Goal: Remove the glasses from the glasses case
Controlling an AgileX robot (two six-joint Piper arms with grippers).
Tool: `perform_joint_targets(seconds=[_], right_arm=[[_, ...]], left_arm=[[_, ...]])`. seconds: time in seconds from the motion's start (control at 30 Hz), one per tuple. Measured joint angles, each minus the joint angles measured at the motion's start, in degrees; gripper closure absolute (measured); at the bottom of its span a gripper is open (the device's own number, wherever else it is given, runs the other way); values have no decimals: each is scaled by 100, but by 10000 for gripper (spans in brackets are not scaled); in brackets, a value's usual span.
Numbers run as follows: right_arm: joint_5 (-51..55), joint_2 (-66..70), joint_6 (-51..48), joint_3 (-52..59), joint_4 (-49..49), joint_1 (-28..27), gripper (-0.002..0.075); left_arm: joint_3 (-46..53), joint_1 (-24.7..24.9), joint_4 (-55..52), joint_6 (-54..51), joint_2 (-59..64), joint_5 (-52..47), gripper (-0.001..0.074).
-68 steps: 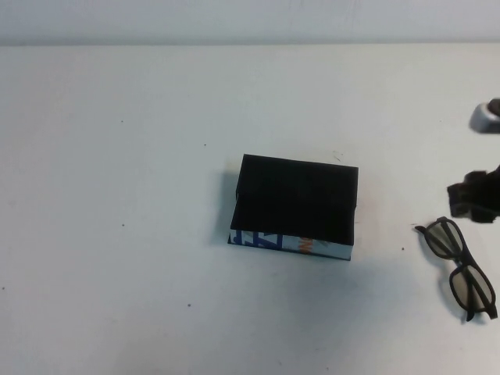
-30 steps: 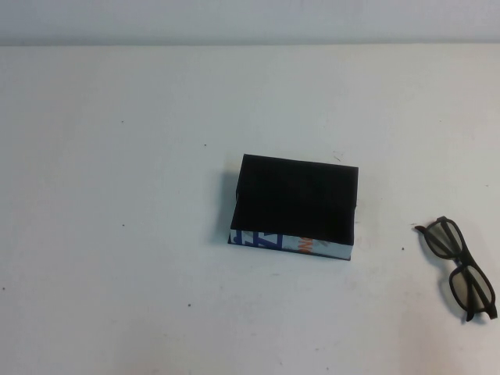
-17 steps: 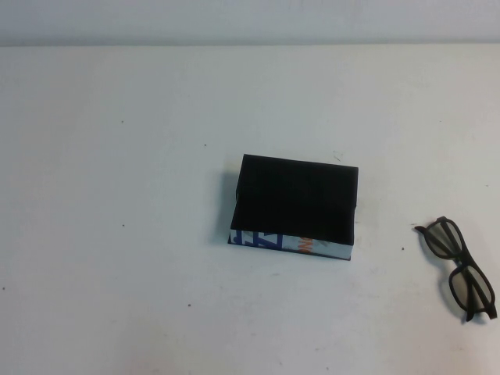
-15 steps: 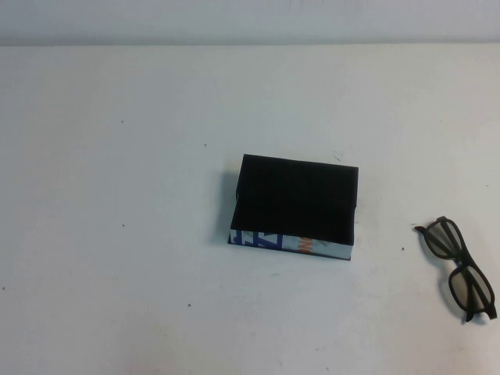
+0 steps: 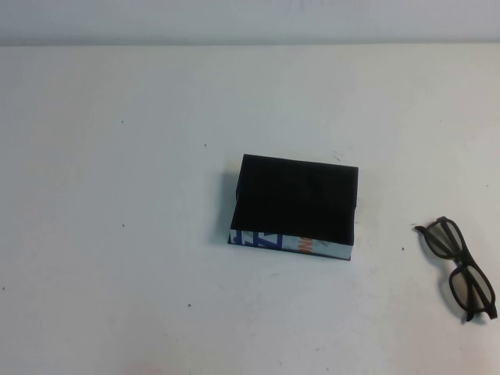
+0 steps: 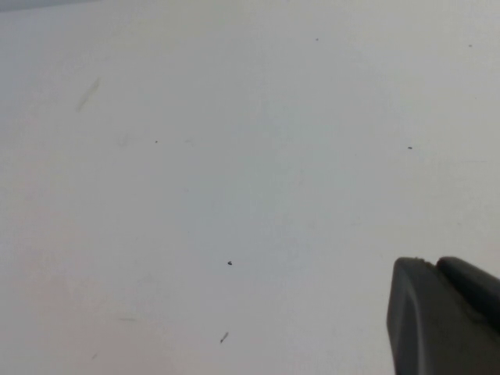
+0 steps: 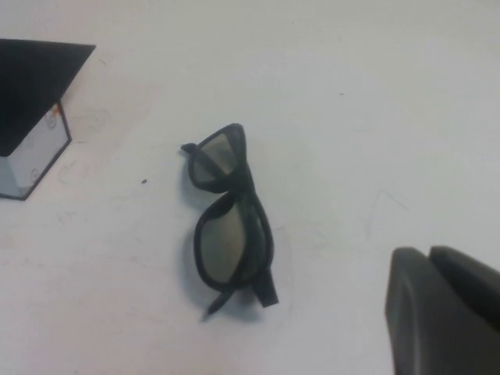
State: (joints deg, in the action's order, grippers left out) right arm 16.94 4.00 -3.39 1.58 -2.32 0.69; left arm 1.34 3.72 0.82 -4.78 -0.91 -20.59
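Note:
The glasses, dark-framed with greyish lenses, lie folded shut on the white table at the right, outside the case. They also show in the right wrist view. The glasses case is a flat black box in the middle of the table, its white strip with blue letters and an orange mark facing me. A corner of it shows in the right wrist view. My right gripper hangs shut and empty, apart from the glasses. My left gripper is shut and empty over bare table. Neither arm shows in the high view.
The white table runs to a far edge against a pale wall. Small dark specks dot the surface.
The right arm, seen 2.3 s ago at the right edge just beyond the glasses, has left the high view. The glasses and the case have not moved.

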Motion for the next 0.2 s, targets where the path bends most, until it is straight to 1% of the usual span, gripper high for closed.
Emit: perform_joint_targets(seconds=[0.2], right_arm=[[23,-293,0,0,-9,-502,742]], left_arm=[[0,0,0,0,0,0,740]])
